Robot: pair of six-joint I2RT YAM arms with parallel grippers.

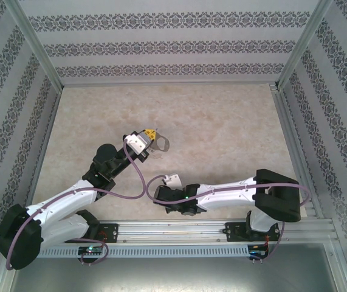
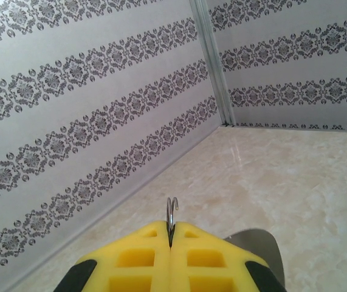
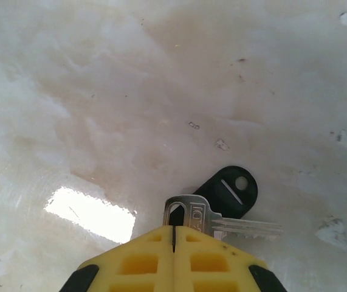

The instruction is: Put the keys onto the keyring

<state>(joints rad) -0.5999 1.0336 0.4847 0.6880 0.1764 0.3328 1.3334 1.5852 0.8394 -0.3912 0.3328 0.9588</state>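
A: What closes the space in?
B: Pale walls (image 1: 161,45) at 12, 9 and 3 o'clock, banded with dark floral stripes, with metal posts (image 1: 296,55) in the far corners.
A: And underfoot?
B: A beige marbled tabletop (image 1: 222,121), glossy; a bright glare patch (image 3: 91,213) sits at 8 o'clock in the right wrist view. A slotted metal rail (image 1: 161,230) runs along 6 o'clock.

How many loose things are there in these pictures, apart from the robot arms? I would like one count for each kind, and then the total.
Silver key: 1
Black-headed key: 1
Keyring: 1
Total: 3
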